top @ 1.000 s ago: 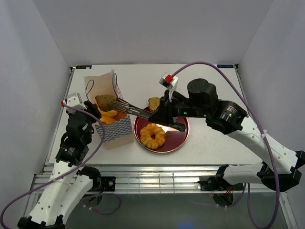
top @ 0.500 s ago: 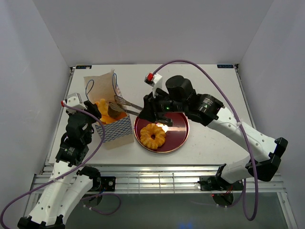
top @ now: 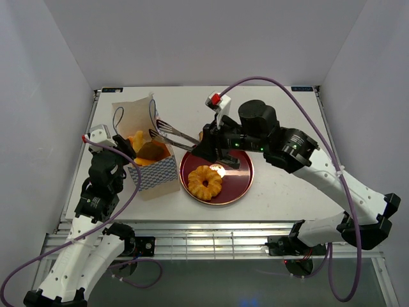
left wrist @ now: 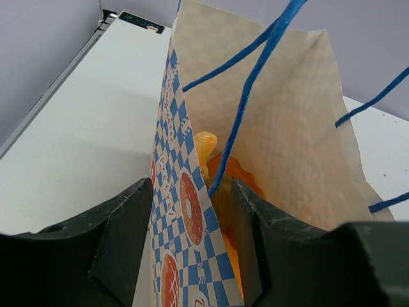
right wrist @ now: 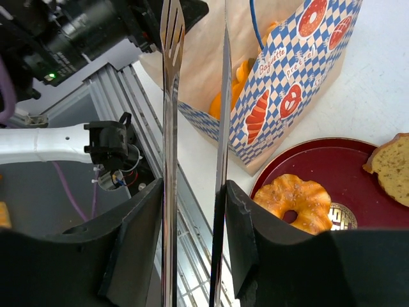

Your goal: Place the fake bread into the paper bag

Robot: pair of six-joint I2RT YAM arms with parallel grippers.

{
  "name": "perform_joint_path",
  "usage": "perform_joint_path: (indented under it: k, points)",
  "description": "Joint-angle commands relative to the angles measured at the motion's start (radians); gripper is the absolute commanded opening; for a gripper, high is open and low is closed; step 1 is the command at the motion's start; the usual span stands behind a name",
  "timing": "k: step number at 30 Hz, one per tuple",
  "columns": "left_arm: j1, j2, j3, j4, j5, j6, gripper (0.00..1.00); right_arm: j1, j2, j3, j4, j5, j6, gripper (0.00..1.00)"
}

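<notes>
The paper bag [top: 155, 174] stands upright at the left, and my left gripper [top: 125, 151] is part open around its near side wall [left wrist: 185, 198]. Orange pastries [top: 137, 140] and a brown slice [top: 153, 151] lie inside it; the orange ones show in the left wrist view [left wrist: 216, 167]. My right gripper [top: 209, 146] is shut on metal tongs [top: 171, 133], whose empty tips stand apart over the bag's mouth [right wrist: 171, 38]. A golden ring pastry [top: 204, 181] lies on the dark-red plate [top: 241, 182]. A bread slice [right wrist: 391, 167] also lies on the plate [right wrist: 332, 160].
The bag's blue cord handles [left wrist: 255, 70] hang across its mouth. The table's near edge and metal rail [top: 211, 230] run just below the plate and bag. White walls enclose the table on three sides.
The tongs carried a brown slice over the bag and let it go inside. The tongs are now empty, and my right arm has drawn back a little to the right.
</notes>
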Motion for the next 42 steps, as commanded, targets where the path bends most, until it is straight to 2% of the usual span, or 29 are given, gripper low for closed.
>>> perform_joint_path:
  k: [1,8,18,25,29,30,35,36,39,42]
  points:
    - [-0.005,0.003,0.006,-0.016,-0.010,0.008,0.62,0.005,-0.106,-0.010,0.031,0.032,-0.003,0.47]
    - [-0.005,0.005,0.006,-0.016,-0.018,0.010,0.62,0.003,-0.272,-0.194,0.012,0.172,0.032,0.47]
    - [-0.007,0.008,0.008,-0.016,-0.016,0.010,0.62,0.003,-0.530,-0.498,0.014,0.573,0.109,0.44]
    - [-0.005,0.006,0.006,-0.018,-0.013,0.010,0.62,-0.032,-0.570,-0.697,0.020,0.824,0.183,0.44]
    - [-0.005,0.008,0.008,-0.016,-0.006,0.008,0.63,-0.180,-0.519,-0.750,0.070,0.783,0.152,0.43]
    - [-0.005,0.008,0.008,-0.018,-0.006,0.010,0.63,-0.267,-0.513,-0.763,0.093,0.722,0.138,0.43]
    - [-0.005,-0.004,0.006,-0.018,-0.009,0.008,0.63,-0.495,-0.463,-0.897,0.251,0.571,0.040,0.43]
    - [-0.005,-0.004,0.006,-0.016,-0.009,0.008,0.63,-0.561,-0.455,-0.921,0.329,0.480,0.025,0.43]
    - [-0.005,-0.004,0.006,-0.016,-0.003,0.008,0.63,-0.676,-0.398,-0.981,0.403,0.340,0.032,0.43]
    - [-0.005,-0.006,0.008,-0.016,0.005,0.007,0.63,-0.739,-0.320,-1.007,0.463,0.299,0.051,0.43]
